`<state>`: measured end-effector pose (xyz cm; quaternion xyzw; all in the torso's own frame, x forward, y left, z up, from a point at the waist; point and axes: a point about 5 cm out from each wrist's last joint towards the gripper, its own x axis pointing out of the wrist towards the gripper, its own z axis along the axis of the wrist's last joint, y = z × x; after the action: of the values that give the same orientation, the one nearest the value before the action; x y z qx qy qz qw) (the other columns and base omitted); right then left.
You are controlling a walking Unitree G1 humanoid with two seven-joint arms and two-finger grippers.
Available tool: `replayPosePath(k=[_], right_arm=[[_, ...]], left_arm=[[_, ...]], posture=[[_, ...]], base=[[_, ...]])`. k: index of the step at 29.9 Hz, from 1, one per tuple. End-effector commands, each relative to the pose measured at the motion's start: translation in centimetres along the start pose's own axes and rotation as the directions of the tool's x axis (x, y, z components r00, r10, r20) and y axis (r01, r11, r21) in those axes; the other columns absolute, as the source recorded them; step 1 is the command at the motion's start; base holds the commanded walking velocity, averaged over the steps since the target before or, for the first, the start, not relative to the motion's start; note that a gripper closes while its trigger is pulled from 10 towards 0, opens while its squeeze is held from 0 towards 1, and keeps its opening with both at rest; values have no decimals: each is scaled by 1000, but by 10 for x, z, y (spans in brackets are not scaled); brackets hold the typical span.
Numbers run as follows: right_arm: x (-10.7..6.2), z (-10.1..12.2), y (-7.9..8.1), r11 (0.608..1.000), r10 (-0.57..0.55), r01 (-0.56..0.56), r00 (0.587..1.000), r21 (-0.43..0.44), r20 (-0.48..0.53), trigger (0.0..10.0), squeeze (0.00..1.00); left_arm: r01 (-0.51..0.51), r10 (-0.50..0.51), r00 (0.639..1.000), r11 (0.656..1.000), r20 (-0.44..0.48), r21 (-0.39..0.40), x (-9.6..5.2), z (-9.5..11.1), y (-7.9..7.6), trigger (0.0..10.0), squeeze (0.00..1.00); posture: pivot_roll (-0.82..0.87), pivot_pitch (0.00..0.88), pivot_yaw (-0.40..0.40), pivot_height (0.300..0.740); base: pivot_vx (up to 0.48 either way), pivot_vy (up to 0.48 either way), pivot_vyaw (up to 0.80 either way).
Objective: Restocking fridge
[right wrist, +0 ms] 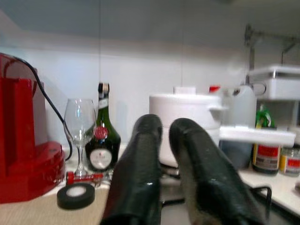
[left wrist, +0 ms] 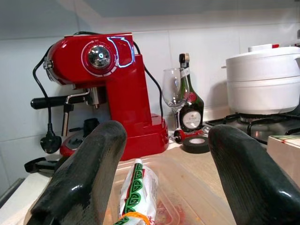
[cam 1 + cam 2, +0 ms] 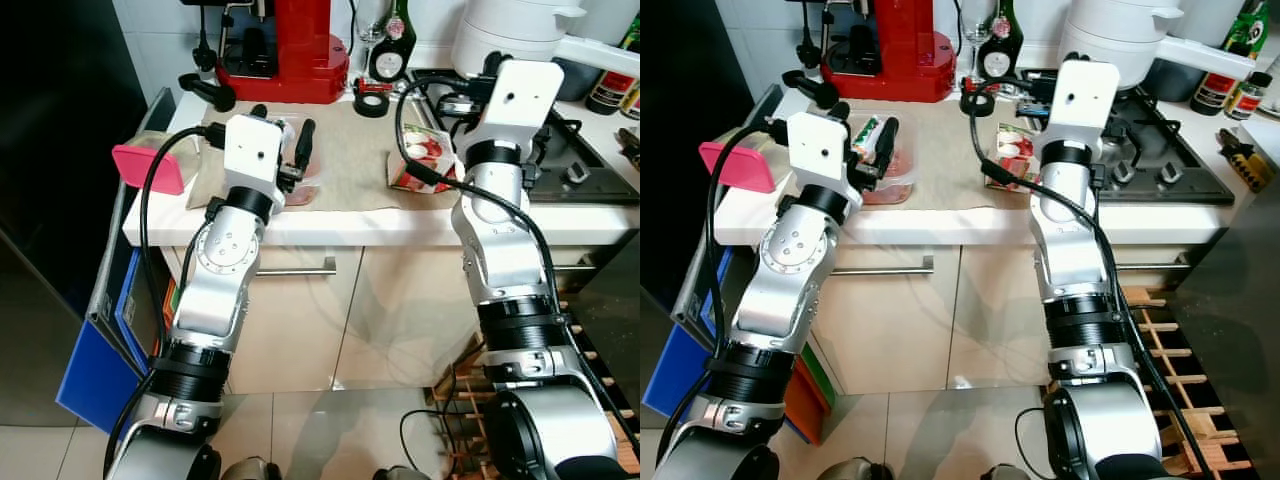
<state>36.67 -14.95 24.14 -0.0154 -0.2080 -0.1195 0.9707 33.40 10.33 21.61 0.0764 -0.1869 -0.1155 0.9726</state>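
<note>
A clear plastic container with pink food and a green-lettered packet rests on the counter mat. My left gripper is open just over it, one black finger on each side of the tub and neither touching it. A red and white food pack lies further right on the mat, beside my right forearm. My right gripper is shut on nothing, held above the counter and pointing toward the white pot.
At the back stand a red coffee machine, a wine glass, a dark bottle and a black tape roll. The gas hob is right. A pink object overhangs the counter's left end beside the dark fridge.
</note>
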Motion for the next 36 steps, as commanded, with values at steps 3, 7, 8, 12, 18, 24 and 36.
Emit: replayPosePath(k=[3,7,8,12,18,24,36], right_arm=[[4,-10,-5,982,-41,63,992,177,-121,10000,1000],[3,-14,-10,975,-61,88,989,205,-136,10000,1000],[3,-14,-10,975,-61,88,989,205,-136,10000,1000],[4,-11,-14,974,-81,103,990,201,-116,10000,1000],[2,-10,-21,972,-123,143,986,187,-114,10000,1000],[-13,-27,-11,958,-105,154,973,243,-206,10000,1000],[-14,-42,-9,919,-128,229,943,320,-308,10000,0]], left_arm=[[7,-7,1000,1000,2,13,3,3,0,10000,0],[8,-8,1000,1000,5,20,3,3,1,10000,0],[8,-8,1000,1000,5,20,3,3,1,10000,0],[12,-12,1000,1000,6,19,3,3,1,10000,0],[12,-12,1000,1000,9,16,3,4,1,10000,0],[15,-15,1000,1000,8,14,3,3,0,10000,0],[8,-8,1000,1000,9,26,2,4,5,10000,0]], posture=[[-14,0,-2,740],[-15,0,2,740],[-15,0,2,740],[-18,0,3,740],[-20,0,1,740],[-22,0,3,740],[-3,0,5,740]], base=[[0,0,0],[0,0,0],[0,0,0],[0,0,0],[0,0,0],[0,0,0],[0,0,0]])
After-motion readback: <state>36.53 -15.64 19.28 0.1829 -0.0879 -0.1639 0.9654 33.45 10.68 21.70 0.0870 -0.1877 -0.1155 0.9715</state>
